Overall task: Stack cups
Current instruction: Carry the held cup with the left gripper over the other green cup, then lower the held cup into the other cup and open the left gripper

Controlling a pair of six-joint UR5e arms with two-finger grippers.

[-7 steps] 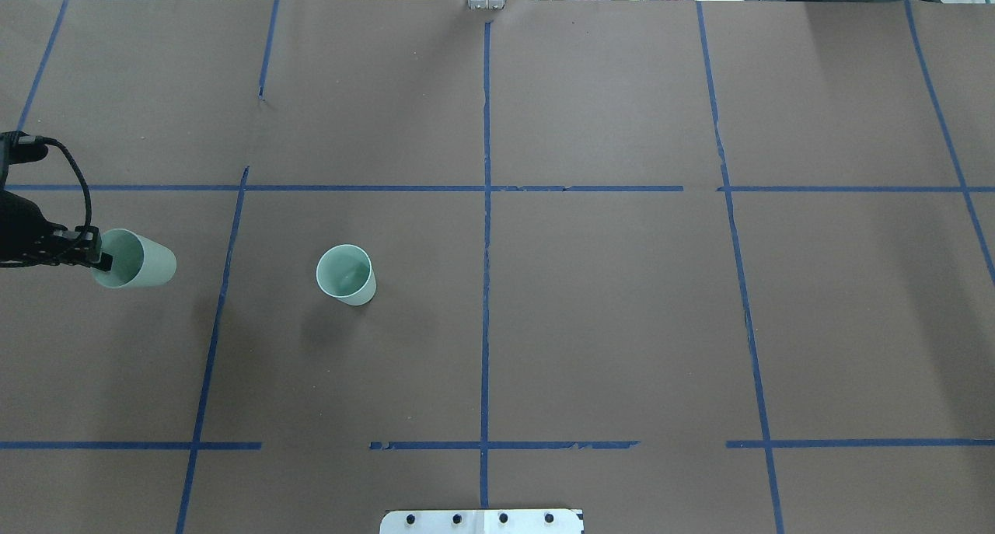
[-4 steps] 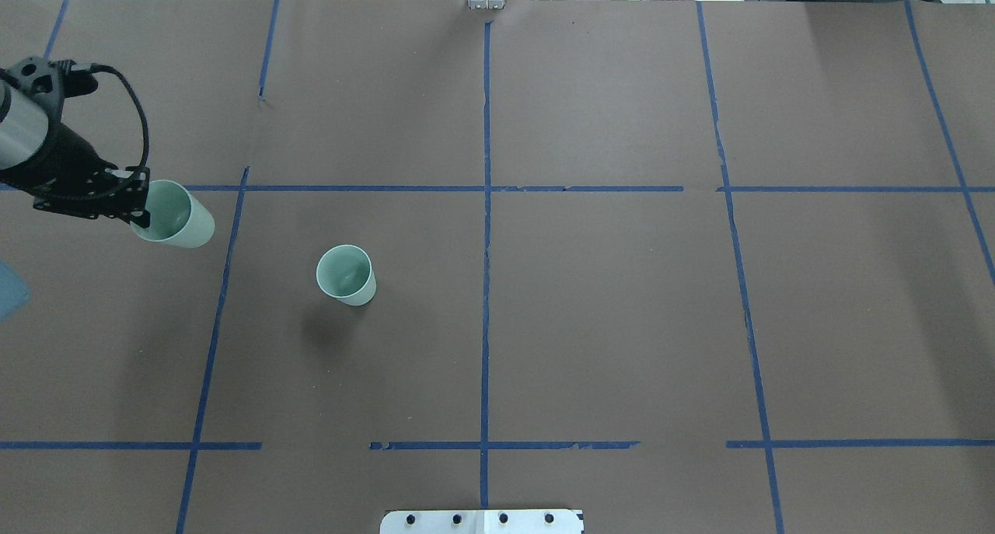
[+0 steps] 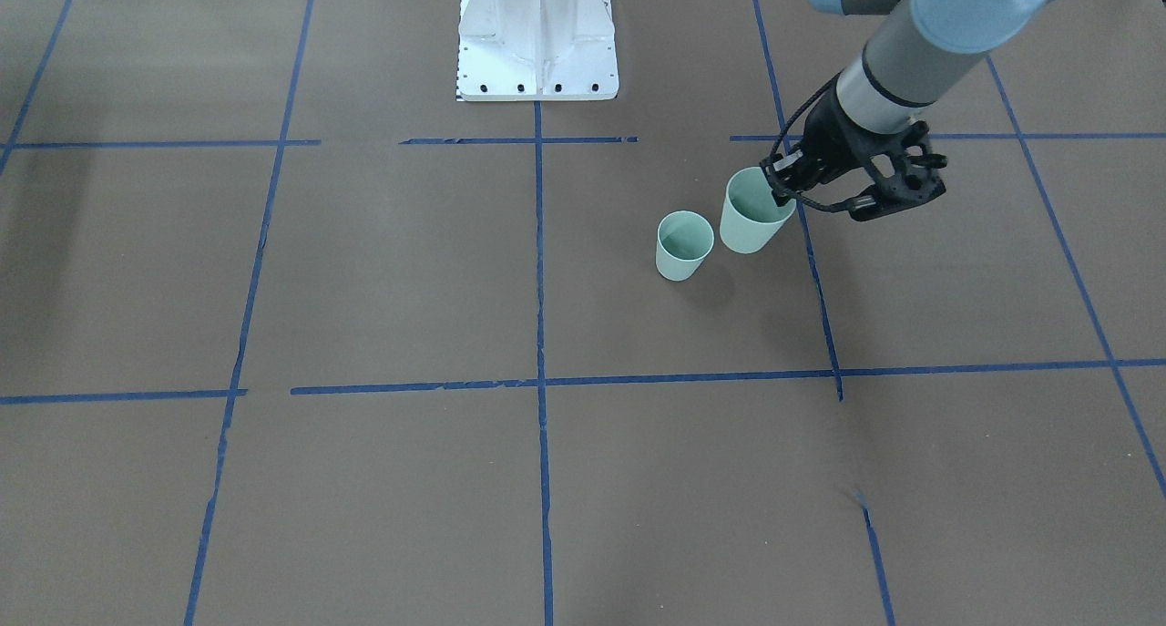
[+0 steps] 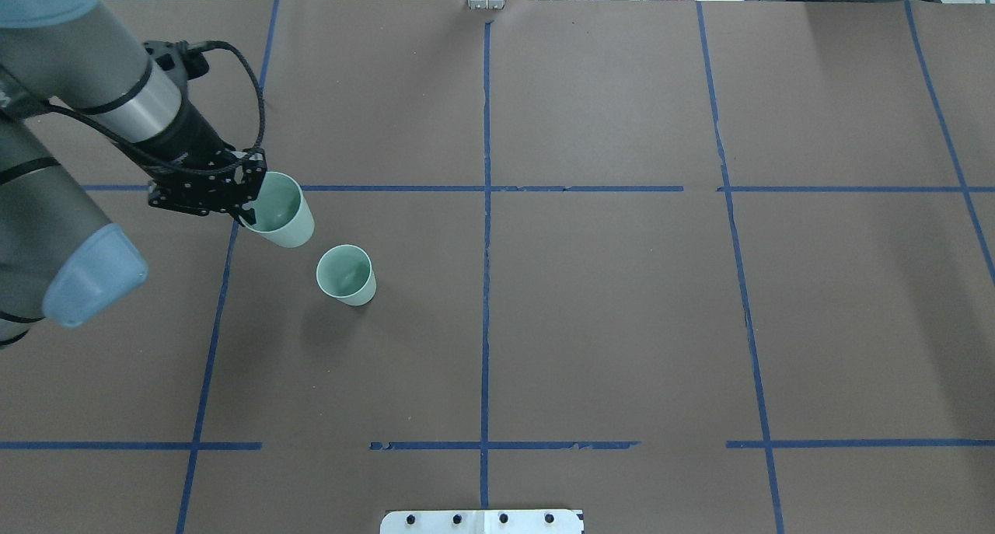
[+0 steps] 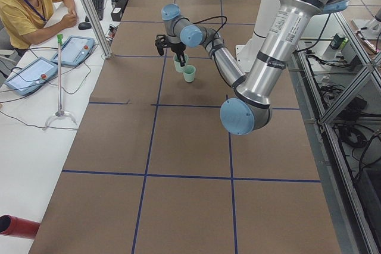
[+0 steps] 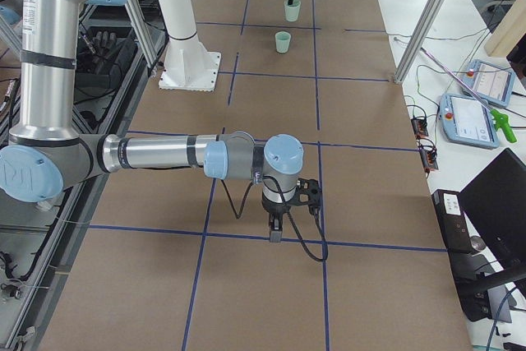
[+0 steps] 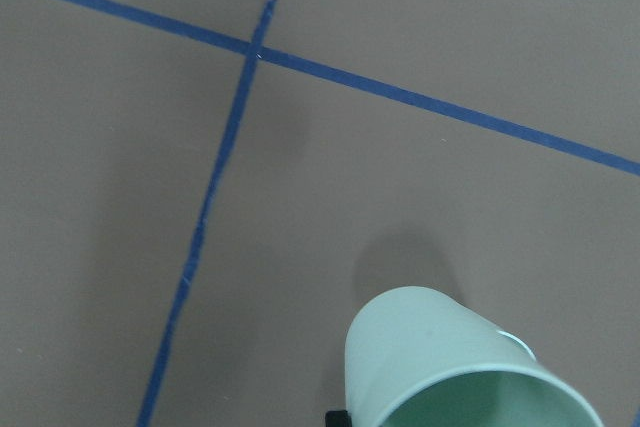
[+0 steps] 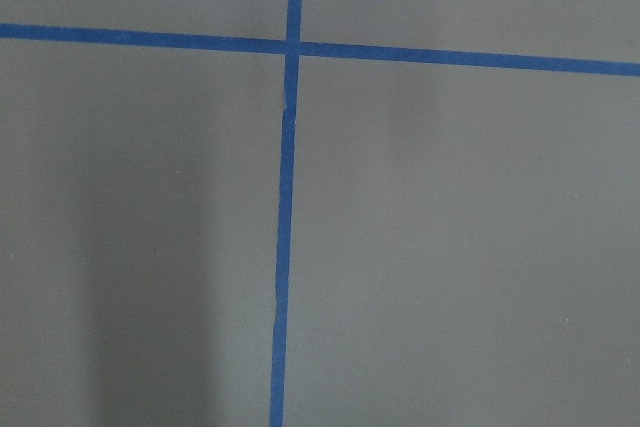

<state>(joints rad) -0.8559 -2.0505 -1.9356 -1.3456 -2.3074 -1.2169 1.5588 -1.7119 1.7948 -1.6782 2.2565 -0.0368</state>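
Two cups: left jaws clamp the held cup [image 4: 288, 221] by its rim, tilted, aloft at ten o'clock of the standing cup [image 4: 347, 275]. Descending tilted or off-centre, it may topple that one. Right jaws: empty; open or closed, cannot tell.

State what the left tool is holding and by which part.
The left tool holds one mint cup by its rim, tilted, near the other cup.

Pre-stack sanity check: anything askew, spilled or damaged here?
Only the held cup: the left hand pinches it by the rim wall, so it hangs tilted in the air, base angled toward the standing cup, which sits upright on the table. No spill or damage visible.
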